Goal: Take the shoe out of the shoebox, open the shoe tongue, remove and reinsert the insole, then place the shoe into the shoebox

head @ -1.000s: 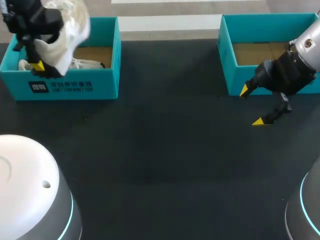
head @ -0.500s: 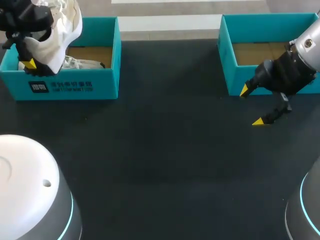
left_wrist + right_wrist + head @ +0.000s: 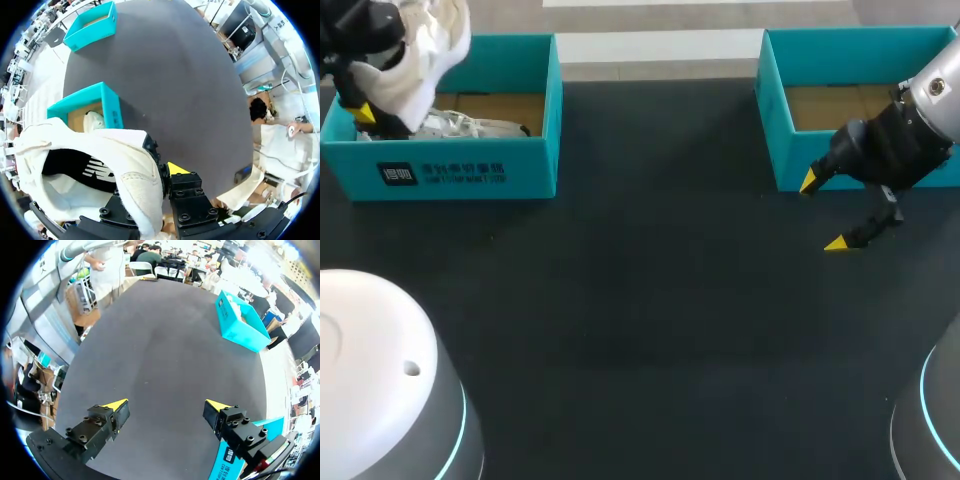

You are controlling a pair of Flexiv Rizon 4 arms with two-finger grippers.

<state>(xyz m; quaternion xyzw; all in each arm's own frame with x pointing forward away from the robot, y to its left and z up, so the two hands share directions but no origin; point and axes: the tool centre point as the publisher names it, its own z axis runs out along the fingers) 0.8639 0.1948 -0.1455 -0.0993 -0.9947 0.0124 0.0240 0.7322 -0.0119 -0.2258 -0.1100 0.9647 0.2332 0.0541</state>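
Dark table (image 3: 650, 300) carries two teal boxes. Your left fingers (image 3: 176, 170) pinch the white shoe (image 3: 420, 50), held above the left box (image 3: 530, 165); your right fingers (image 3: 114, 405) are spread, empty, beside the right box (image 3: 770, 120). Judge removal nearly complete; tongue, insole and return steps remain.

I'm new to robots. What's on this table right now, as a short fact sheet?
Left gripper: shut on a white shoe, held above the left shoebox
Left shoebox: teal, a second white shoe lying inside
Right gripper: open, empty, over the table beside the right shoebox
Right shoebox: teal, only its brown floor shows
Table: dark surface
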